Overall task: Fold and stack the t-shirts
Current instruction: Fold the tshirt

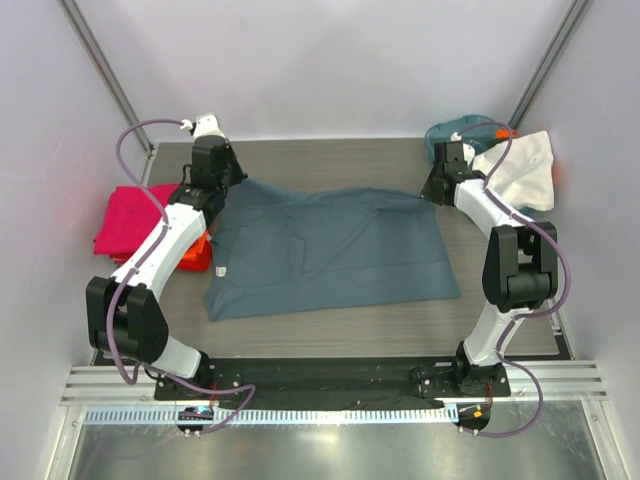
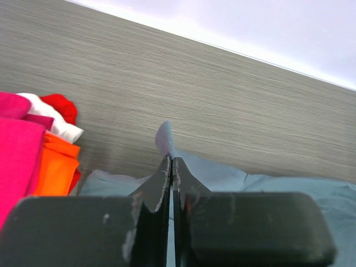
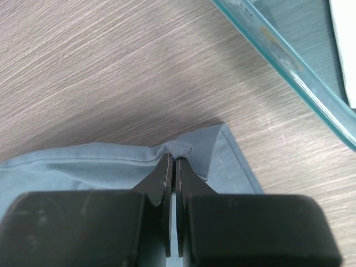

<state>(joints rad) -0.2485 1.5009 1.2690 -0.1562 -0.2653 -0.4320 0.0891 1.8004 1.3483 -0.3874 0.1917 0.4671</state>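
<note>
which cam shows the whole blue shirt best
Top external: the whole blue shirt lies spread out. The wrist views show only small bits of it, pinched by the left gripper and the right gripper.

Count by kind, as I see it. T-shirts: one slate blue-grey t-shirt, one magenta pink t-shirt, one orange-red t-shirt, and one white t-shirt on my right. One further white fold sits in my left pile. One teal tub. One table. Two grippers: my left gripper and my right gripper.
</note>
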